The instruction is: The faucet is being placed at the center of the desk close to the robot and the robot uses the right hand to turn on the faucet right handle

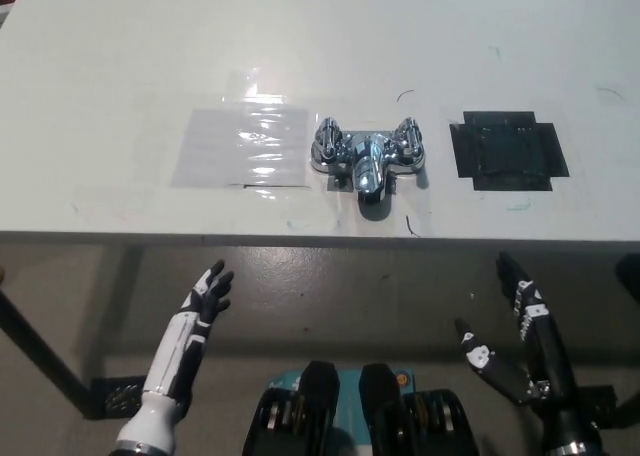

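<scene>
Looking down with the robot, we have the faucet (367,156) sitting mid-tabletop (120,66), close to the near edge, its spout (367,179) pointing back at us. That placing makes sense to us: centred and near, it should fall within easy reach, and with the spout facing the robot the two knobs line up with the robot's own sides. The left handle (328,141) is on the left, the right handle (408,141) on the right. A clear patch (240,146) lies flat just left of the faucet, and a black patch (508,151) lies a little to its right; neither touches a handle.

Now the hands. The right hand (520,346) is off the tabletop altogether, on the near side of the edge and over the floor (350,296), fingers spread apart and gripping nothing. We read that as a ready pose, fingers parted so they can wrap a knob when they get there. The left hand (203,301) rests at the lower left, also short of the edge, fingers apart and empty.

So where is the target? The right handle lies far of the right hand and to its left, well apart, with the tabletop edge between them. By our judgement the turn is not yet begun: the hand must rise, go forward and drift left, passing the black patch.
</scene>
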